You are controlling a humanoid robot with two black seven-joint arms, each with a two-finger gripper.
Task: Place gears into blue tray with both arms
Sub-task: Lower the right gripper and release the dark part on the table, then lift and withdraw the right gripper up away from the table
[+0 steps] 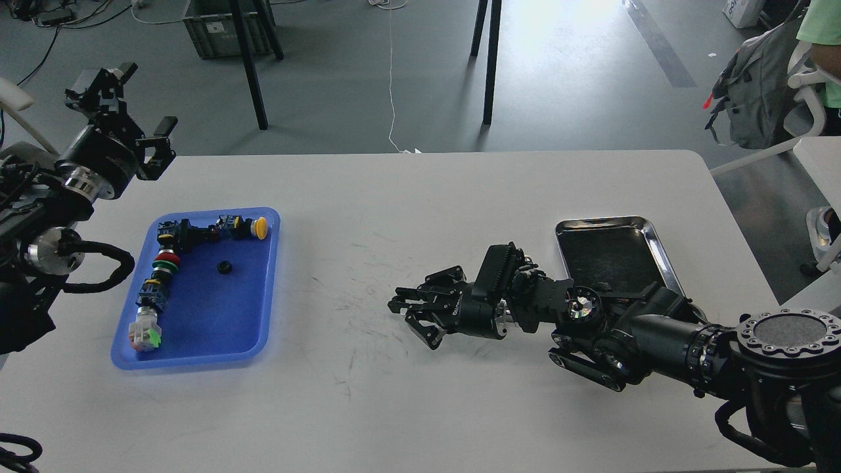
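The blue tray [211, 322] lies on the left side of the white table. One small black gear [225, 267] rests on its floor near the middle. My left gripper [133, 105] hovers high beyond the tray's far left corner, over the table's back edge, open and empty. My right gripper [412, 314] hangs low over the middle of the table, pointing left toward the blue tray, its fingers closed with nothing between them. No other gears show.
Colourful push-button switches [162, 261] line the blue tray's left and far sides. A shiny steel tray [652, 244] with a dark inside sits at the right, partly behind my right arm. Table legs, a crate and a chair stand beyond the table.
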